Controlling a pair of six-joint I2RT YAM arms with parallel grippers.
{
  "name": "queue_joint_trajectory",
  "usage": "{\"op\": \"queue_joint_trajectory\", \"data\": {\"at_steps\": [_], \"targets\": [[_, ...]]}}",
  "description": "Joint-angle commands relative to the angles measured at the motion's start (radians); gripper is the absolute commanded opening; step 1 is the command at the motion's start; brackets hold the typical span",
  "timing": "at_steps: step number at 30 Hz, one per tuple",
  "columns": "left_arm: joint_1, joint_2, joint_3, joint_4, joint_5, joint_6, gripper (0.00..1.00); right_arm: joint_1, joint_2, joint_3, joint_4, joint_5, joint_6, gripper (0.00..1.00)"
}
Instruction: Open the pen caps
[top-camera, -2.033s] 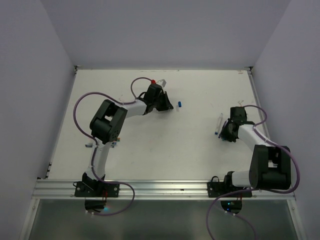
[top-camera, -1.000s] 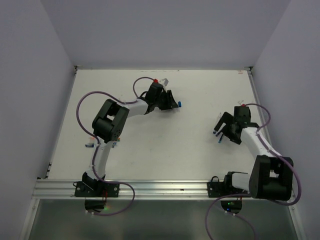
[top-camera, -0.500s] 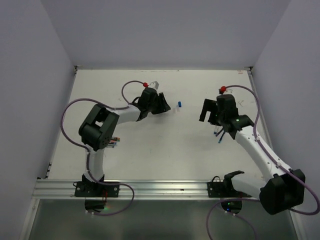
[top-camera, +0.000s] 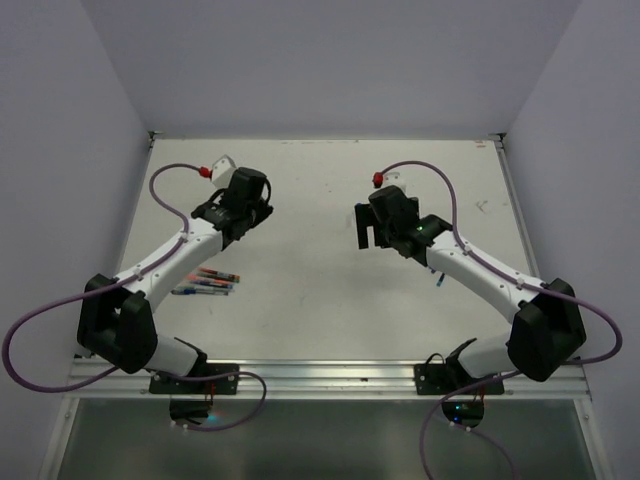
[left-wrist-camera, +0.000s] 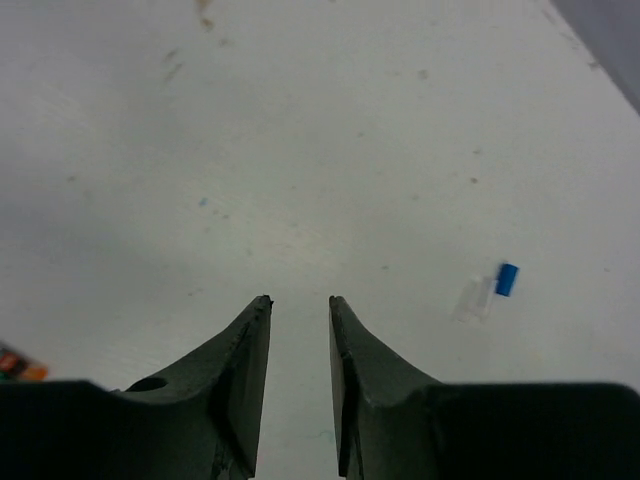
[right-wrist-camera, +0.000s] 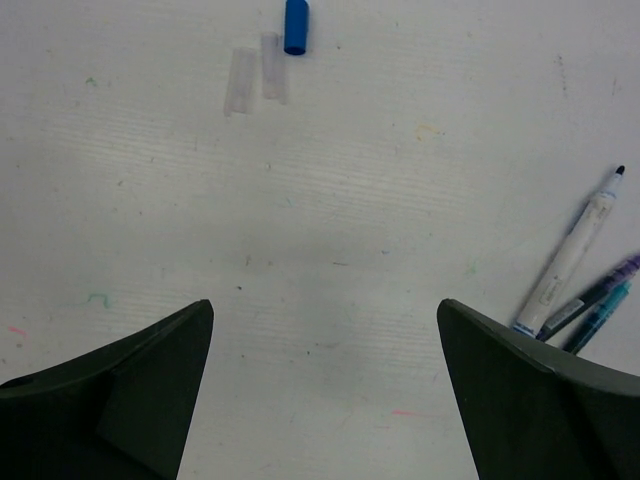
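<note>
On the white bench (top-camera: 320, 310) two groups of pens are laid out. The coloured pens (top-camera: 205, 283) lie beside the left arm's forearm. A second cluster is seen at the right edge of the right wrist view, where a white pen (right-wrist-camera: 575, 255) shows a bare tip.

The right hand (right-wrist-camera: 325, 310) is held spread wide, with nothing between its fingers. The left hand (left-wrist-camera: 300, 302) is drawn in to a narrow gap, and nothing is pinched there either.

The loose pen caps are found on bare bench, apart from every pen: a blue cap (right-wrist-camera: 296, 25) with two clear caps (right-wrist-camera: 241, 80) just beside it.

- **From the right hand:** the caps lie ahead and slightly left. The blue cap's long axis points away from the hand, crosswise to the line along which its fingers would close.
- **From the left hand:** the caps lie ahead but well off to the right and look smaller, so the right hand is judged the nearer.

Whether the coloured pens are capped cannot be told. If they are, they are judged to fall to the left hand, from which they lie back and to the left.
</note>
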Motion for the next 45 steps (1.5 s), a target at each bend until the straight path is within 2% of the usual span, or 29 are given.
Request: {"op": "queue_joint_trajectory", "data": {"at_steps": [1, 3, 7, 10, 21, 28, 45], "targets": [[0.058, -0.025, -0.028, -0.304, -0.148, -0.140, 0.33, -0.001, -0.058, -0.044, 0.118, -0.083, -0.017, 0.99], [0.094, -0.037, -0.041, -0.338, -0.155, -0.150, 0.39, -0.001, -0.050, -0.045, 0.110, -0.158, -0.034, 0.99], [0.142, -0.062, -0.095, -0.364, -0.174, -0.180, 0.50, 0.005, -0.014, -0.035, 0.089, -0.188, -0.061, 0.99], [0.164, -0.068, -0.133, -0.364, -0.192, -0.187, 0.51, 0.005, -0.026, -0.050, 0.096, -0.198, -0.069, 0.98], [0.265, -0.049, -0.229, -0.316, -0.226, -0.178, 0.50, 0.005, -0.102, -0.096, 0.129, -0.277, -0.066, 0.98], [0.280, -0.002, -0.269, -0.244, -0.212, -0.175, 0.42, 0.005, -0.116, -0.116, 0.147, -0.287, -0.063, 0.98], [0.302, 0.058, -0.305, -0.183, -0.220, -0.161, 0.40, 0.005, -0.121, -0.127, 0.155, -0.273, -0.063, 0.98]]}}
